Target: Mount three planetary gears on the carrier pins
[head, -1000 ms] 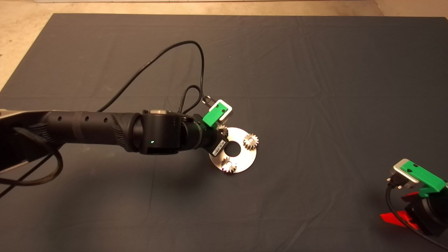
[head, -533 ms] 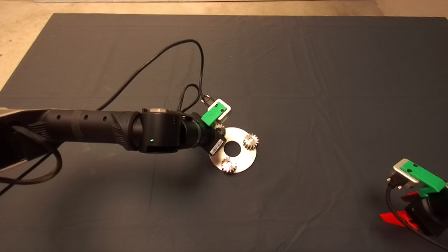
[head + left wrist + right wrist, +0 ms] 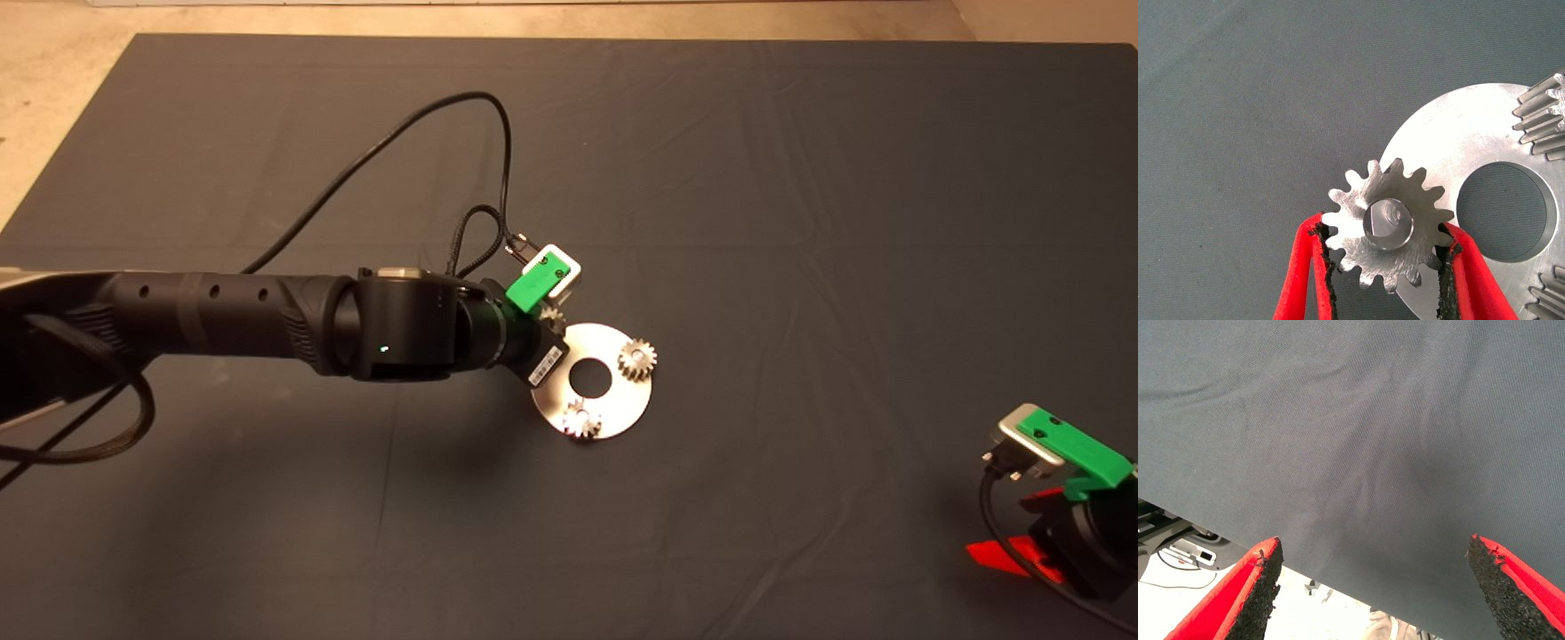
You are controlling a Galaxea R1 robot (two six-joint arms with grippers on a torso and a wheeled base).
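A dark mat (image 3: 800, 222) covers the surface, with pale floor showing past its far edge, and a shiny round disc (image 3: 622, 404) with a centre hole lies near the middle of it. Two gears already sit on the disc, one at its right side (image 3: 637, 358) and one at its near edge (image 3: 580, 420). The left gripper (image 3: 1386, 267) is over the disc's far-left rim, its red fingers (image 3: 1471, 280) pinching the third gear (image 3: 1388, 223) by its teeth from both sides. In the left wrist view this gear hangs half over the rim, and a bright metal face shows through its bore, probably the top of the last pin (image 3: 1388, 221), though whether the gear has slid down onto it I cannot tell. To finish well, I would keep the gear level, centre the bore on the pin before lowering, and let go only once it rests flat on the disc; a tilted gear would likely jam on the pin. The right gripper (image 3: 1371, 593) is parked at the mat's near right corner, fingers spread wide and holding nothing.
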